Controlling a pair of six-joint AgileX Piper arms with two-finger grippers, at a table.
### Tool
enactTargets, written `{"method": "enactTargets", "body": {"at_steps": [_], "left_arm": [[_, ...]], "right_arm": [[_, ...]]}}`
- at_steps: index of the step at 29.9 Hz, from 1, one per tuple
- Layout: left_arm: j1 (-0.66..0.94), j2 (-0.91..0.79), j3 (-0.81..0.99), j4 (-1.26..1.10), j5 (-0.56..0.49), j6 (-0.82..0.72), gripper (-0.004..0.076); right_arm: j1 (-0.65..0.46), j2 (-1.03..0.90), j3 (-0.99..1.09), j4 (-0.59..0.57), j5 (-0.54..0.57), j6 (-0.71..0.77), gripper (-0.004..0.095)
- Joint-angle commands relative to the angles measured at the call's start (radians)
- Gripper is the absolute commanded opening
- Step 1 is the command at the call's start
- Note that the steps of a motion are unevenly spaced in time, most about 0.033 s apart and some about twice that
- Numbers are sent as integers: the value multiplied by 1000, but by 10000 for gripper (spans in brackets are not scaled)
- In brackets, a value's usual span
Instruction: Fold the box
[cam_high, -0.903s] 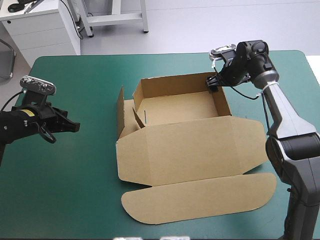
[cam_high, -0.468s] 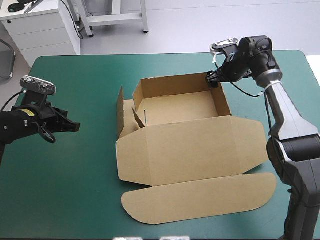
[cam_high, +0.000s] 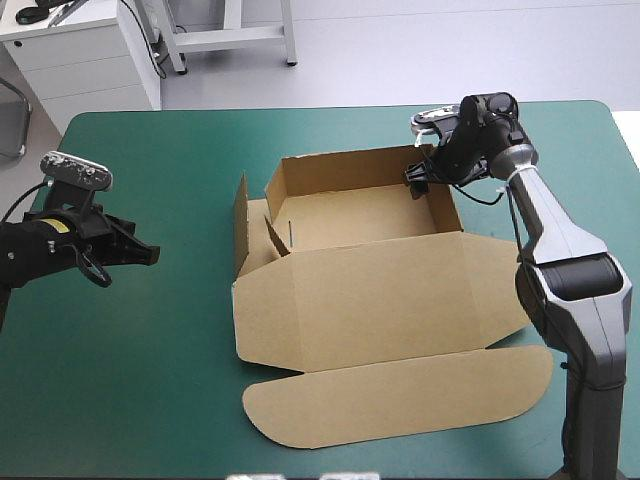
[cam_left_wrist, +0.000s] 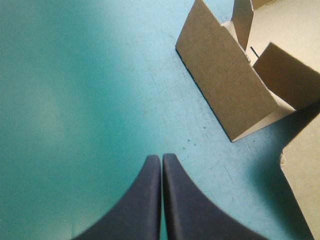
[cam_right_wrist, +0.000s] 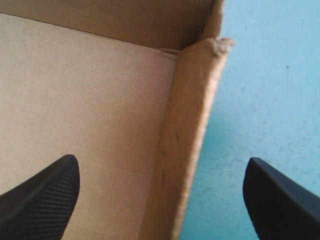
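Box (cam_high: 370, 270) of brown board sits in the middle of the teal-green worktop (cam_high: 150, 400), its open tray (cam_high: 360, 215) at the far side and its lid (cam_high: 400, 320) flat toward the near edge. Well to its left, the left hand (cam_high: 140, 252) is closed, fingers together. At the tray's far right corner, the right hand (cam_high: 418, 175) stands open astride the right wall.

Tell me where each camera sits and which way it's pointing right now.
High view: above and behind the robot, looking forward and down on the table and box; left claw and right claw show.
Left wrist view: above the left claw, shut, over the table, facing the box's left side.
Right wrist view: above the right claw, open astride the box's right wall, near its far corner.
Shared: all three show the box.
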Motion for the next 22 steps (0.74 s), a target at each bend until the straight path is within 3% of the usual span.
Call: {"method": "enactTargets", "body": {"at_steps": [1, 8, 15, 17, 20, 22], "left_arm": [[-4, -21, -26, -22, -47, -1, -8], [-4, -21, -26, -22, -47, -1, -8], [-4, -21, -26, -22, -47, -1, -8], [-4, -21, -26, -22, -47, -1, -8], [-4, -21, -26, -22, -47, -1, -8], [-4, -21, -26, -22, -47, -1, -8]], "right_arm": [[-4, -62, -28, -5, -26, 2, 677], [-4, -47, -28, -23, -9, 2, 318], [-4, -23, -28, -19, -7, 2, 204], [-4, -23, -28, -22, -9, 2, 145], [-4, -27, -28, -23, -9, 5, -21], [-4, -41, -28, -23, -7, 7, -19]]}}
